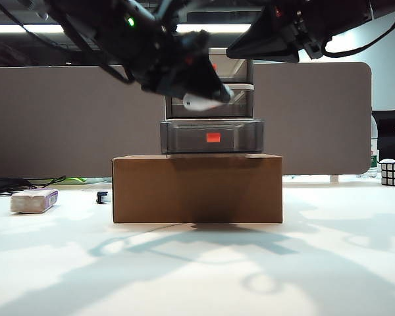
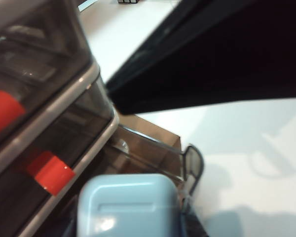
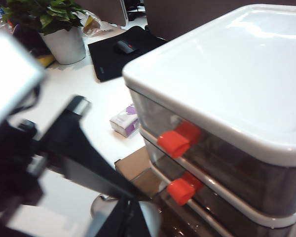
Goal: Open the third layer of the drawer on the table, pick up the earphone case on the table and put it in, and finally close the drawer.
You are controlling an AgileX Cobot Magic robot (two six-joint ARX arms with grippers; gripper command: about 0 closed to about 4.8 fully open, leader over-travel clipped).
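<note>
- Drawer [image 1: 209,105] stands on a brown cardboard box [image 1: 197,188] at the centre of the table [image 1: 197,263], exterior view.
- Third layer [image 1: 211,137] is pulled out toward the camera; its red-orange handle [image 1: 213,137] faces front. The two drawers above sit flush in the frame.
- Left gripper [image 1: 207,92] hangs in front of the drawer's middle tier, at about 12 o'clock from the open third layer.
- Left gripper is clamped on the earphone case [image 1: 203,102], whose white rounded end pokes out below the dark fingers.
- Left wrist view: earphone case [image 2: 130,207] fills the near edge of the frame, just above the open tray [image 2: 153,153] of the third layer; whether it touches the tray I cannot tell.
- Right gripper [image 1: 266,49] is held high at about 1 o'clock from the drawer, clear of it. Jaw state: fully shut, holding nothing.
- Right wrist view: the drawer's white top [image 3: 237,69] and two red-orange handles [image 3: 177,140] are seen from above.
- Whitish block with purple edge [image 1: 34,200] lies on the table at 9 o'clock from the box, well apart.
- Rubik's cube [image 1: 394,173] sits at 3 o'clock, at the table's far edge.
</note>
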